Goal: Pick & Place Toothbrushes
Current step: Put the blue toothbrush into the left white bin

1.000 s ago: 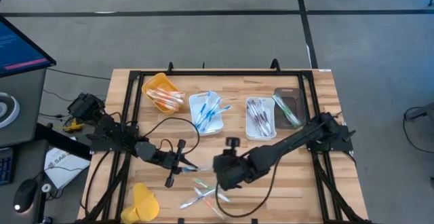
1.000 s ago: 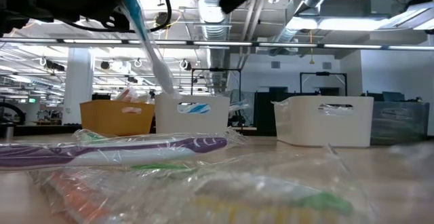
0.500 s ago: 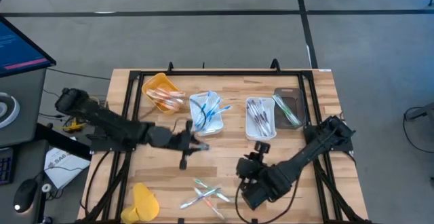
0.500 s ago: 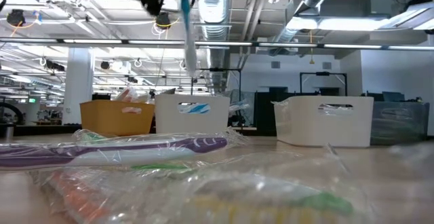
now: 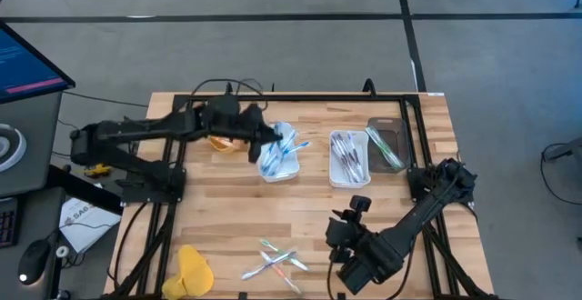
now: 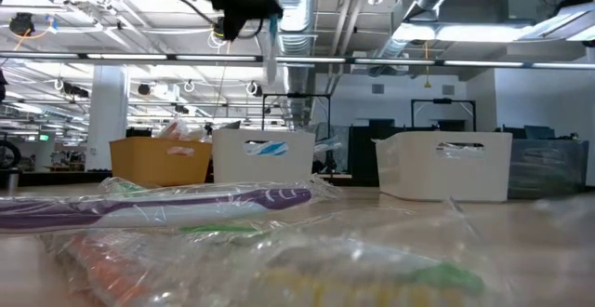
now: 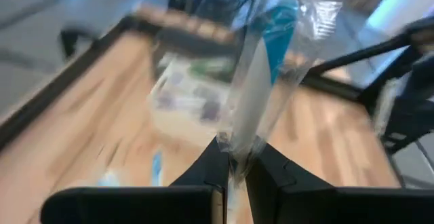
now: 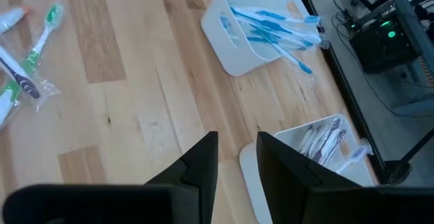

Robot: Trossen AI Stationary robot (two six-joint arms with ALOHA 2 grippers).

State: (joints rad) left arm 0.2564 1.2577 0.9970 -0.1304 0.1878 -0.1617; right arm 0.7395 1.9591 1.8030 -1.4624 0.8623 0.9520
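Note:
My left gripper (image 5: 259, 143) hangs above the far left part of the white tray (image 5: 293, 169) that holds blue toothbrushes. It is shut on a blue-and-white toothbrush in a clear wrapper (image 7: 261, 75). In the low view this toothbrush (image 6: 270, 56) hangs high over the table. Several loose wrapped toothbrushes (image 5: 273, 259) lie flat near the table's front edge. My right gripper (image 5: 350, 245) is to their right, open, its fingers (image 8: 203, 163) with nothing between them. My left gripper pinches one end of the wrapped toothbrush (image 7: 239, 153) between its two fingertips. The brush reaches out past the fingers, lifted clear of the table and trays. In the low view it hangs nearly upright below the gripper (image 6: 251, 5).
A yellow tray (image 5: 218, 123) stands at the far left, partly under my left arm. A second white tray (image 5: 348, 180) with grey brushes and a dark tray (image 5: 386, 145) stand to the right. A yellow object (image 5: 191, 271) lies at the front left corner. Bare wood lies between the trays and the loose brushes.
My left gripper has risen and swung from the table's near left toward the far edge and right, carrying the blue toothbrush to the white tray; the brush went from slanting to nearly upright. My right gripper has drawn away from the loose brushes toward the right.

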